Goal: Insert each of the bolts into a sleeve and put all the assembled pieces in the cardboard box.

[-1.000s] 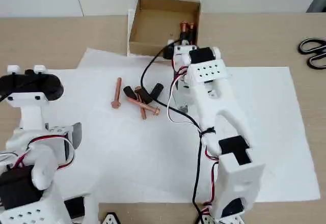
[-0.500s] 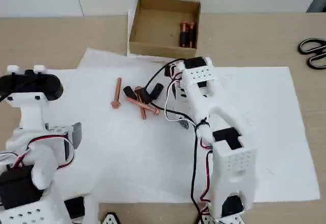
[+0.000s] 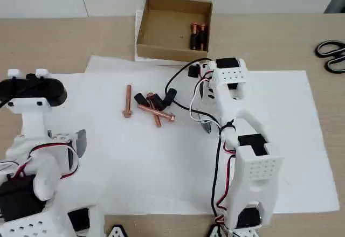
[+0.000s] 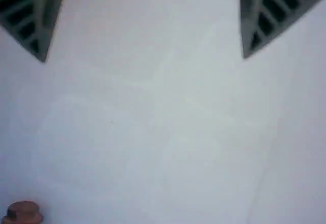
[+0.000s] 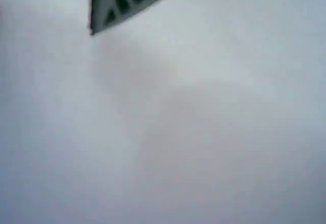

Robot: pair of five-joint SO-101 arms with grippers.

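The cardboard box (image 3: 161,29) stands at the table's far edge with two assembled pieces (image 3: 197,36) lying in its right part. On the white paper, one copper bolt (image 3: 128,100) lies alone. Beside it, two crossed bolts (image 3: 157,113) lie among three black sleeves (image 3: 158,101). My right gripper (image 3: 206,123) points down at bare paper just right of that pile and holds nothing; one dark finger (image 5: 127,0) shows over the paper. My left gripper (image 3: 81,141) sits at the near left, open (image 4: 142,57) above the paper, with a bolt head (image 4: 20,214) at the picture's edge.
Black scissors (image 3: 331,54) lie at the far right on the wooden table (image 3: 280,37). The right arm's black cable (image 3: 180,105) loops over the paper close to the sleeves. The white paper (image 3: 135,161) is bare between the two arms.
My right arm has drawn back from the box to the paper beside the pile. The loose bolts and sleeves have shifted slightly right. The left arm has stayed still.
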